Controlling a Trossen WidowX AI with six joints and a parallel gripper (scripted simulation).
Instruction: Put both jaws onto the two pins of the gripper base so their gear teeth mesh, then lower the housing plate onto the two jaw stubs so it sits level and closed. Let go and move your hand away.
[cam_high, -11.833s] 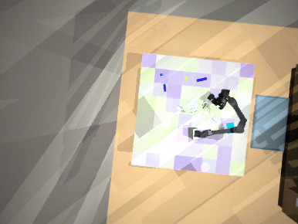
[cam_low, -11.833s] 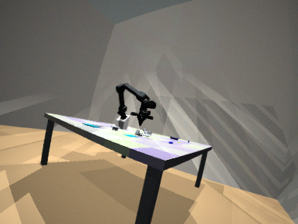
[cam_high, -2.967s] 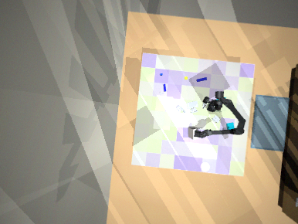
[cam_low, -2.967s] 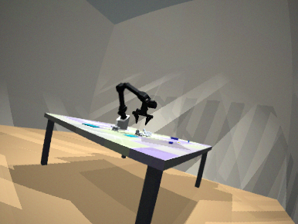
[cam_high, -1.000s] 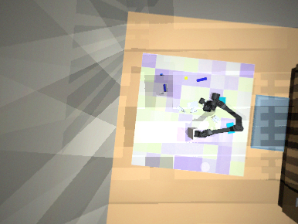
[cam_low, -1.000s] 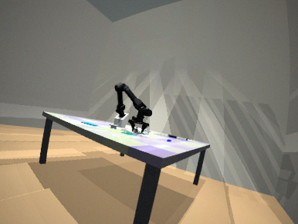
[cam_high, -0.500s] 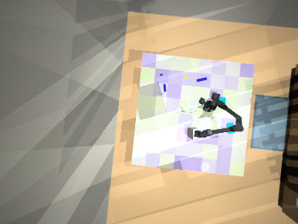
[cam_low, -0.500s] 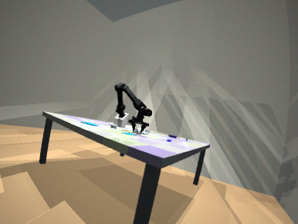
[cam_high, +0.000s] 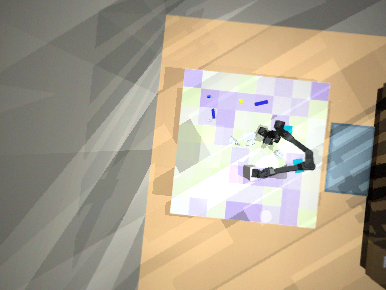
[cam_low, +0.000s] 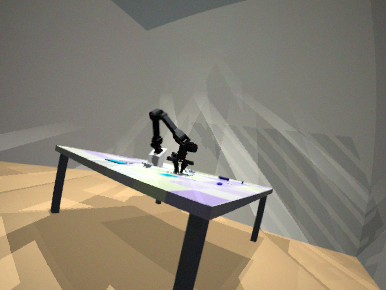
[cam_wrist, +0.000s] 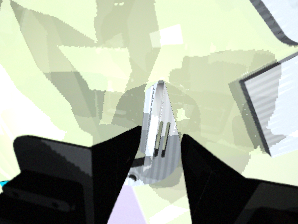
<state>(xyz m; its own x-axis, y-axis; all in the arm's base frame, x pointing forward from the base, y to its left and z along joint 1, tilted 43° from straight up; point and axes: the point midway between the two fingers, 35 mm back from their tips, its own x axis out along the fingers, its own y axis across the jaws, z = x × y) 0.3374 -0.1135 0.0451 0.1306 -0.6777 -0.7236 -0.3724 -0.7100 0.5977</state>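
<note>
"One pale grey, pointed plastic-looking part (cam_wrist: 162, 142) with two dark slots – where is it?"

"Between the black, tapering fingers. The black gripper (cam_high: 270, 136) (cam_low: 178, 171) (cam_wrist: 161, 134) is pinching it, one finger on either side, with its narrow tip pointing up in the wrist view."

"Is it down on the worktop (cam_high: 200, 192) (cam_low: 145, 185), the one with lilac, pale green and white squares?"

"The fingers are low over it, but I can't tell whether the part touches it."

"And the other pieces?"

"To the right in the wrist view there's a pale grey, ridged plate (cam_wrist: 275, 107) with a dark edge, well apart from the fingers. Above that is a pale grey slab (cam_wrist: 286, 19) with a rounded corner, cut off by the frame. Which one is the housing, I can't say."

"Anything joined up yet?"

"I can't make out a jaw on a pin, or any meshed teeth – the pale pieces are too small from above. The held part is in the grip, at any rate."

"What else is lying about?"

"A long dark blue bar (cam_high: 261, 103) (cam_low: 223, 178), a shorter dark blue bar (cam_high: 213, 113) (cam_low: 219, 183) and a tiny yellow piece (cam_high: 241, 101) (cam_low: 229, 183), all well apart from the gripper. The black, jointed arm (cam_high: 300, 145) (cam_low: 172, 127) bends high above the worktop."
</note>
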